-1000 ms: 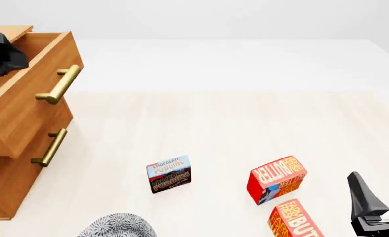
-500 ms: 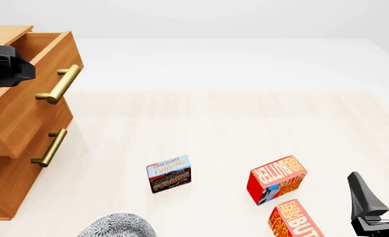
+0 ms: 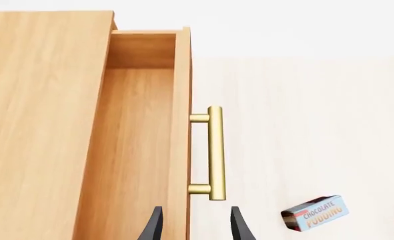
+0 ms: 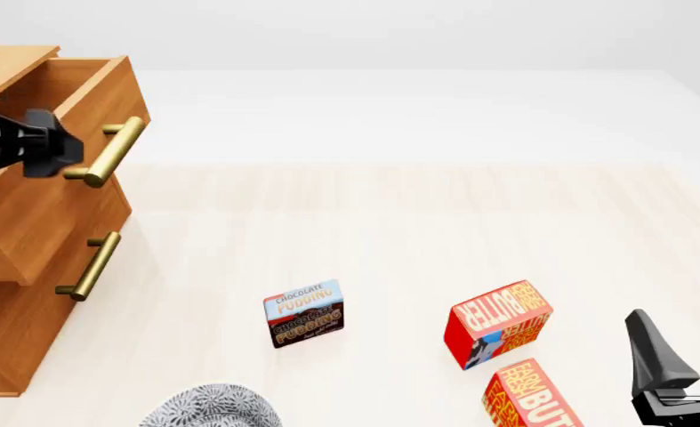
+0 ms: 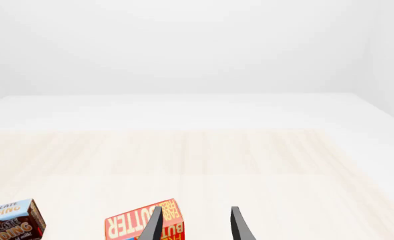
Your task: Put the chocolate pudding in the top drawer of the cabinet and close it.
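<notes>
Pudding (image 4: pixel 303 313) on table; top drawer (image 4: pixel 44 169) open.
Left end effector (image 3: pixel 193 227), released, is moving toward the handle (image 3: pixel 215 152); pudding pickup follows.

Both arms are matte black. The left gripper (image 3: pixel 193 227) shows two slim, tapering, blade-like fingers; the right gripper (image 4: pixel 686 351) has the same dark pointed fingers on a blocky base.

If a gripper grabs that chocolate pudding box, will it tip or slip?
The chocolate pudding stands on a narrow edge, so a push probably topples it. Its flat, box-like faces likely suit a stiff pinch. It looks small, so probably light, though smooth printed sides might slip.
</notes>
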Action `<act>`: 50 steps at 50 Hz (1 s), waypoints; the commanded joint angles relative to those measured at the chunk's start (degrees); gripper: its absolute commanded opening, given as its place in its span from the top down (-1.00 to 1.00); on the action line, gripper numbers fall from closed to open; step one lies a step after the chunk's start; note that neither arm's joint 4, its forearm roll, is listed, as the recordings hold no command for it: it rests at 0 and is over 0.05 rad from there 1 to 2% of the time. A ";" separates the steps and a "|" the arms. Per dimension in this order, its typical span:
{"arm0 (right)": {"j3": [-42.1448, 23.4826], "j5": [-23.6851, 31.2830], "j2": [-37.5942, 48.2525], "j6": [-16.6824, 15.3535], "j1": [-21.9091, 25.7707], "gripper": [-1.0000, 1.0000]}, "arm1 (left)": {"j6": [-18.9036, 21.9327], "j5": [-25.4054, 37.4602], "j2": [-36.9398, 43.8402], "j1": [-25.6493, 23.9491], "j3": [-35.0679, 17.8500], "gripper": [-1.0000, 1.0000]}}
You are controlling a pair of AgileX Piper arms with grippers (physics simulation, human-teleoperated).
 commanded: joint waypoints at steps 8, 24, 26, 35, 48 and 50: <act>0.21 -0.29 -0.35 -0.23 -0.15 -1.00 | 0.10 -2.57 0.84 1.07 2.78 -1.00; 0.21 -0.28 -0.36 -0.22 -0.15 -1.00 | -0.38 -3.59 0.08 -0.33 4.92 -1.00; 0.21 -0.28 -0.35 -0.22 -0.14 -1.00 | -0.62 -3.28 -0.61 -1.08 5.07 -1.00; 0.21 0.42 -1.07 -0.23 -0.12 -1.00 | -0.96 -2.58 -1.46 -2.31 4.94 -1.00; 0.23 0.40 -1.06 -0.23 -0.11 -1.00 | -1.81 -2.77 -1.48 -3.94 4.42 -1.00; 0.23 0.39 -1.05 -0.24 -0.11 -1.00 | -1.74 -3.02 -1.26 -4.14 4.56 -1.00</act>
